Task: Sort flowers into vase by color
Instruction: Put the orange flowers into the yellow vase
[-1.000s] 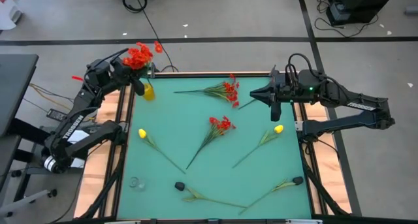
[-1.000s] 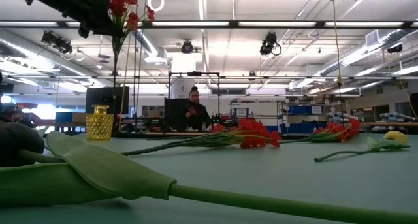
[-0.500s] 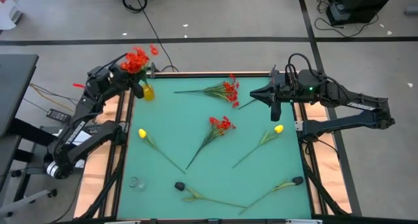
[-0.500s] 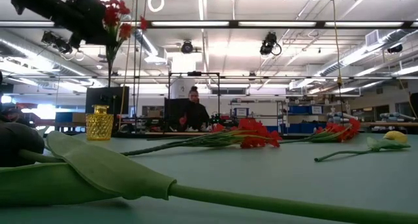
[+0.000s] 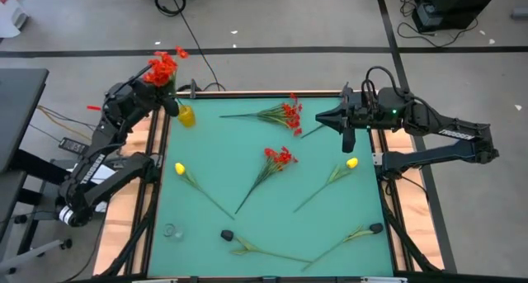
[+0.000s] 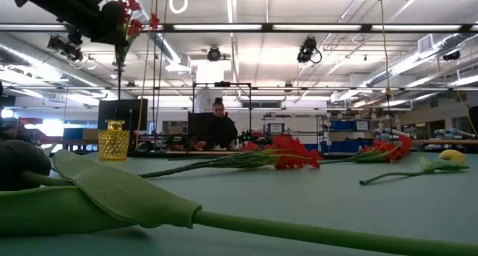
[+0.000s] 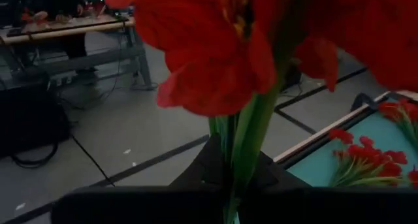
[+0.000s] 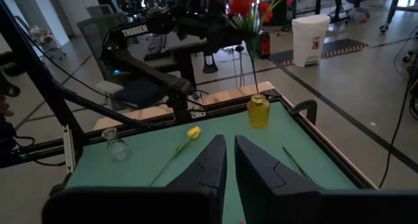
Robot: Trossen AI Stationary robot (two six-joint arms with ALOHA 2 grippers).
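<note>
My left gripper (image 6: 112, 17) is high over the table's far left corner, shut on a spray of red blossoms (image 5: 162, 67). The spray's green stem (image 6: 118, 69) hangs straight down, and its lower end is above the small yellow vase (image 5: 187, 115) without touching it, as the right wrist view shows (image 8: 253, 67). The vase (image 6: 113, 140) stands upright on the mat. My right gripper (image 5: 346, 133) waits slightly open near the table's far right side, above the mat, and touches nothing. My left gripper pinches the red spray's stem just below the blossoms (image 7: 245, 165), between its two fingers. The fingers lie across the stem. The spray is lifted clear and upright, blossoms above the fingers and the long stem hanging free beneath them.
On the green mat lie two red sprays (image 5: 282, 114) (image 5: 278, 158), two yellow tulips (image 5: 179, 168) (image 5: 352, 162) and two more stems with dark ends (image 5: 227, 234) (image 5: 375, 228). A small clear glass (image 5: 171, 231) stands near the near left corner. A person (image 6: 219, 125) stands beyond the table.
My left gripper, still shut on the red spray, has moved toward the table's left edge. The blossoms and the hanging stem have gone with it, and in the low view the stem now hangs almost over the vase. The right arm has kept still.
</note>
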